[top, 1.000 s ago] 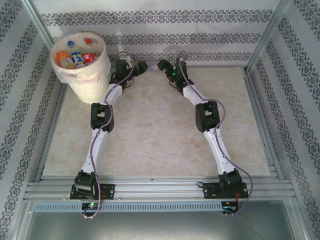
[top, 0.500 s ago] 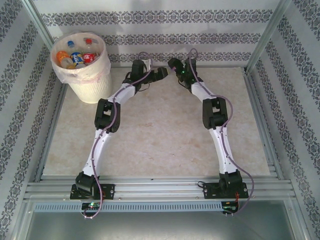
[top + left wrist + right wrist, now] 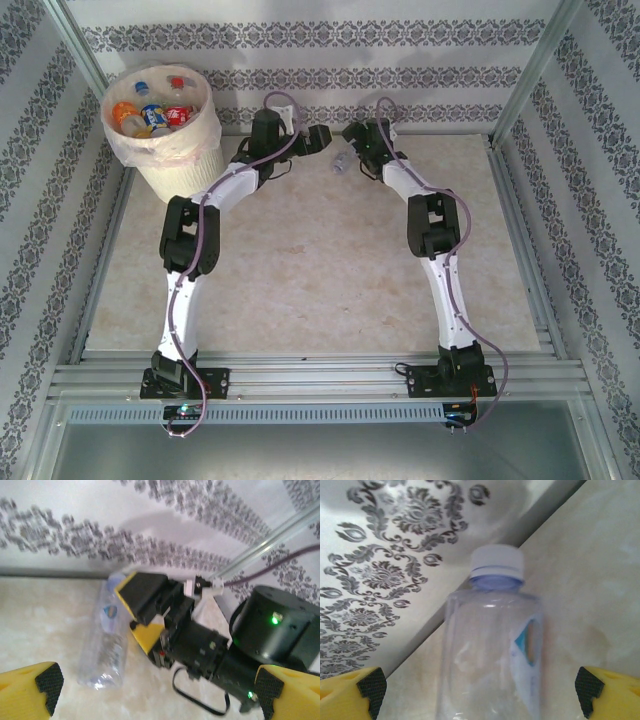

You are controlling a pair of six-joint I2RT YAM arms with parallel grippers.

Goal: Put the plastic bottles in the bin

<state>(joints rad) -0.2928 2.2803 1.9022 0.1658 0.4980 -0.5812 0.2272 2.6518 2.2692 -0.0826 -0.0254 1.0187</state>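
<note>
Lone clear bottle [image 3: 340,162] lying on worktop [image 3: 300,270], top centre of overhead frame, close to back wall [image 3: 300,50]. Right end effector [image 3: 352,140] spread wide, bottle lined up between fingers in wrist view, cap pointing away. Left end effector [image 3: 318,138] spread too, held high, left of bottle. Other bottles [image 3: 150,112] piled in bin [image 3: 190,175], upper left.
</note>
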